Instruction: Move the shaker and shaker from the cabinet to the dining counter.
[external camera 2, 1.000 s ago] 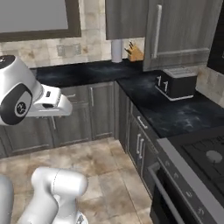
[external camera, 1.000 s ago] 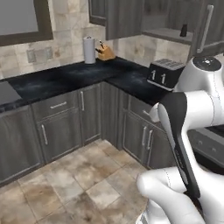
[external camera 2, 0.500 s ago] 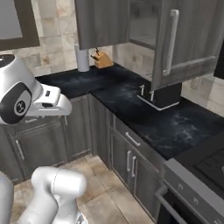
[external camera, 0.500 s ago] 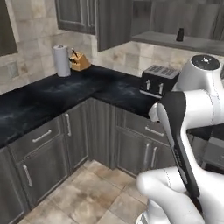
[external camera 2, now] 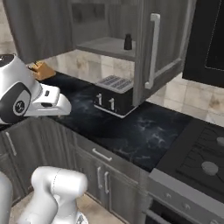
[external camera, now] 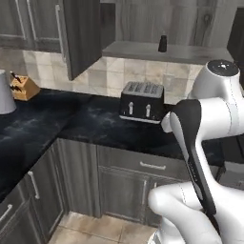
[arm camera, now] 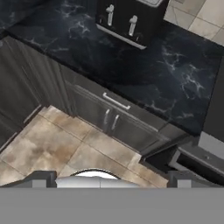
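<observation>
One small dark shaker (external camera: pixel 162 43) (external camera 2: pixel 127 42) stands on the grey shelf of the open cabinet (external camera: pixel 171 51) (external camera 2: pixel 105 45), above the toaster. The cabinet's door (external camera 2: pixel 159 48) hangs open, with its silver bar handle towards me. My gripper (arm camera: pixel 112 178) is open and holds nothing. It points down at the floor tiles in front of the low units, well below the shelf and apart from it. Its dark fingertips (arm camera: pixel 41 177) stand wide apart at the bottom of the hand view. The dining counter is out of view.
A black toaster (external camera: pixel 142 101) (external camera 2: pixel 114 94) (arm camera: pixel 131 19) sits on the black marble worktop (external camera: pixel 90 124) (external camera 2: pixel 148 131) under the shelf. A knife block (external camera: pixel 21 86) and a paper roll (external camera: pixel 4 93) stand at the left. A stove (external camera 2: pixel 205 157) lies at the right.
The base has driven and turned, so the whole scene has shifted. The open cabinet and the toaster are now nearer and more central. The gripper has stayed open.
</observation>
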